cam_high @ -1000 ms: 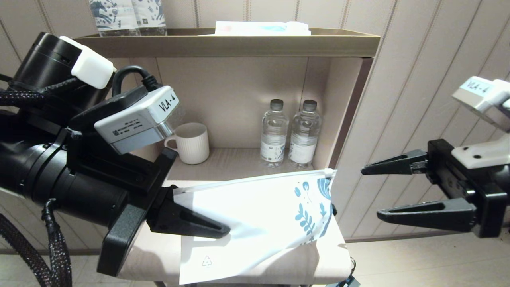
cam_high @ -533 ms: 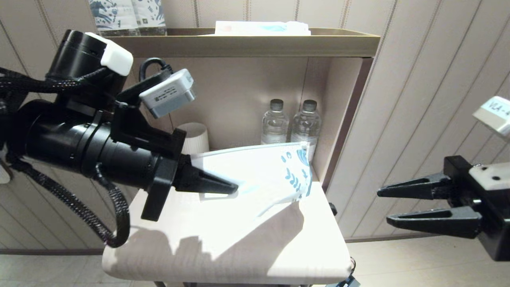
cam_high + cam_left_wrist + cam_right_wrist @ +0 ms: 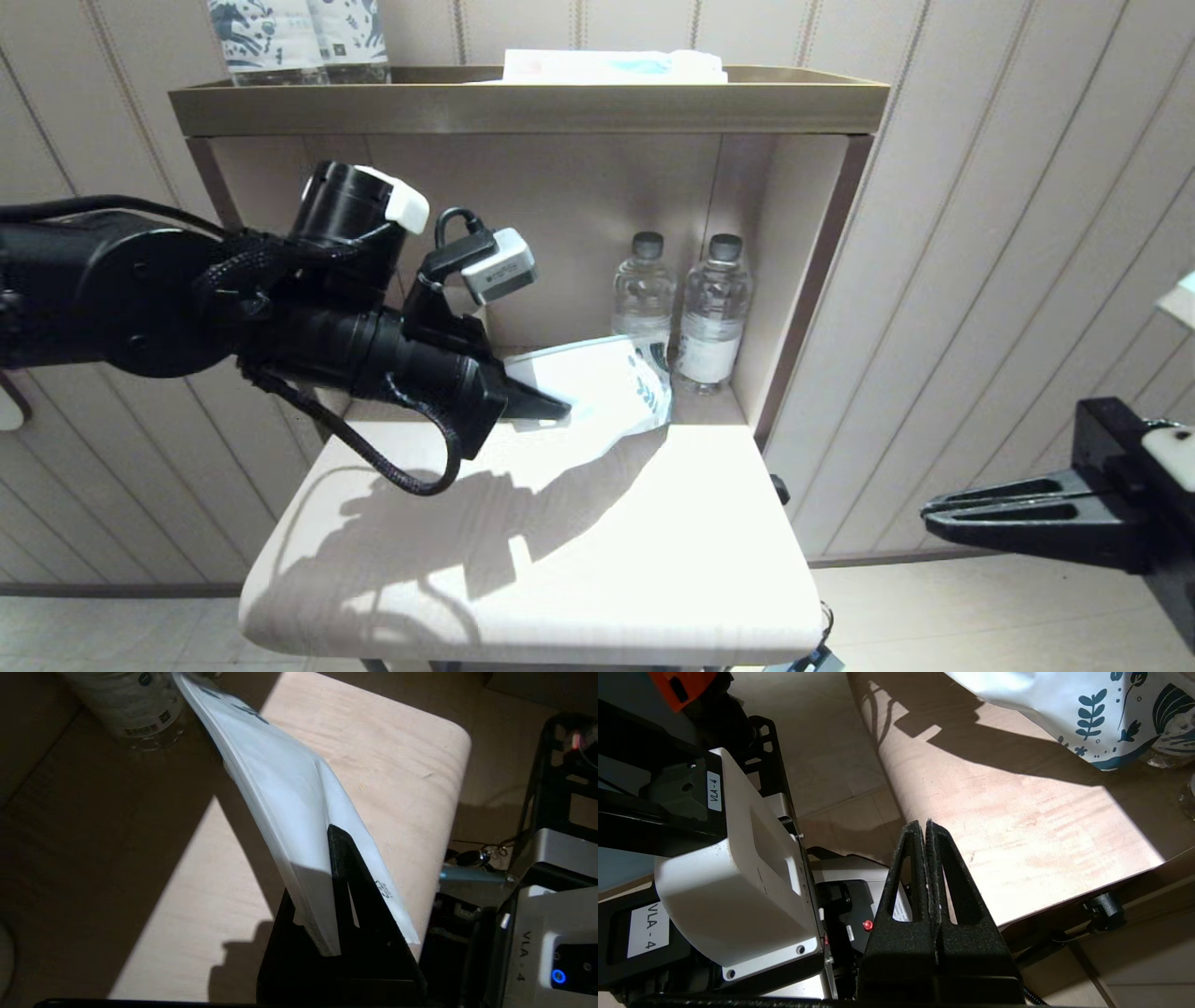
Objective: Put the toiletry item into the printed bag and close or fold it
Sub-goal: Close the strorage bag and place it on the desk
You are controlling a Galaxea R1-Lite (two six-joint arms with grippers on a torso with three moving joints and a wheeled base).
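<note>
The left gripper [image 3: 551,408] clamps one end of the printed bag [image 3: 607,387] and holds it above the back of the pale wooden table [image 3: 560,560], its leaf-printed end hanging just in front of two water bottles [image 3: 677,313] in the shelf niche. Off the table's right edge, the right gripper [image 3: 934,515] hovers with its jaws pressed together, holding nothing. The toothbrush cannot be made out.

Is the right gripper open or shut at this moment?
Shut. The right gripper has its two fingers pressed flat together with nothing between them, off the table's edge.
</note>
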